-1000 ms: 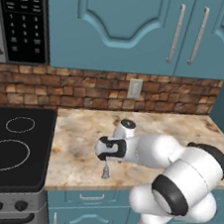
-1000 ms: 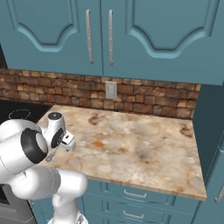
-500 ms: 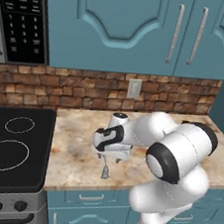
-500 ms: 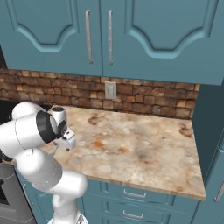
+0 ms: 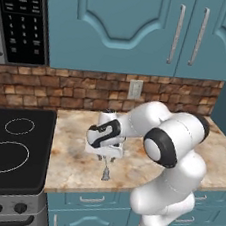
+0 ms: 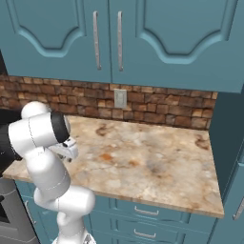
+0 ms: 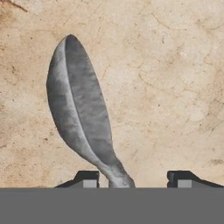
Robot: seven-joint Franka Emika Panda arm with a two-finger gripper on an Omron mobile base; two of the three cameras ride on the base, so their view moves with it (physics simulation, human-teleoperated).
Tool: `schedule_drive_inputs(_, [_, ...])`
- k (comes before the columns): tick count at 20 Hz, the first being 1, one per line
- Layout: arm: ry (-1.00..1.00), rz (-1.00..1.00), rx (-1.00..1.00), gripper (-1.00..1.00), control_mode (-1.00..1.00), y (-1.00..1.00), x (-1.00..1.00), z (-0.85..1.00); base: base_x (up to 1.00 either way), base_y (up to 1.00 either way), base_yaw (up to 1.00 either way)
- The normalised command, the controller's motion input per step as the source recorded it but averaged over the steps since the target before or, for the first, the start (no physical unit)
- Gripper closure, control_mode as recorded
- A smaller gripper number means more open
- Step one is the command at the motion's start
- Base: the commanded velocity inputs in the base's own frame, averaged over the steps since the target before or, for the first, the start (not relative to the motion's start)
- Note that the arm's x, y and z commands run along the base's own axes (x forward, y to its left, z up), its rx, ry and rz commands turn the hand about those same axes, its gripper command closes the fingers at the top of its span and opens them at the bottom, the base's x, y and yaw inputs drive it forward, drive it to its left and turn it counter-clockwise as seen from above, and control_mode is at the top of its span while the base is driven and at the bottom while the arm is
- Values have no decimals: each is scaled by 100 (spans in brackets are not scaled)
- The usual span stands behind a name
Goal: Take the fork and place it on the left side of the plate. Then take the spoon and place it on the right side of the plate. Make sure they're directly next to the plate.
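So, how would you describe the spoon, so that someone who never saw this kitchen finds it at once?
Look at the marbled counter right of the black stove, near its front edge. There, below the white arm's gripper, is the spoon: small, all grey metal, with an oval bowl seen from above in the hand view. Nothing else on that counter is metal.

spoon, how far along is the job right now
Nothing looks done yet. In hand: the gripper is low over the marbled counter, its fingertips either side of the spoon handle, and whether they have clamped is unclear. Left: placing the spoon beside the plate, plus the fork step.
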Motion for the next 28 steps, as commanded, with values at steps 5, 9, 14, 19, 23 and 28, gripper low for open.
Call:
schedule_drive_inputs(5, [10, 0, 0, -100, -100, 5, -27, -64, 0, 0, 0])
schedule_drive_inputs(9, [5, 0, 0, -100, -100, 0, -48, -67, 0, 0, 0])
schedule_drive_inputs(14, [7, 0, 0, -100, -100, 0, -42, -77, 0, 0, 0])
schedule_drive_inputs(19, [3, 0, 0, 100, -100, 0, -31, -66, 0, 0, 0])
schedule_drive_inputs(23, [0, 0, 0, 100, -100, 0, -52, -37, 0, 0, 0])
schedule_drive_inputs(28, [1, 0, 0, 100, -100, 0, -78, -5, 0, 0, 0])
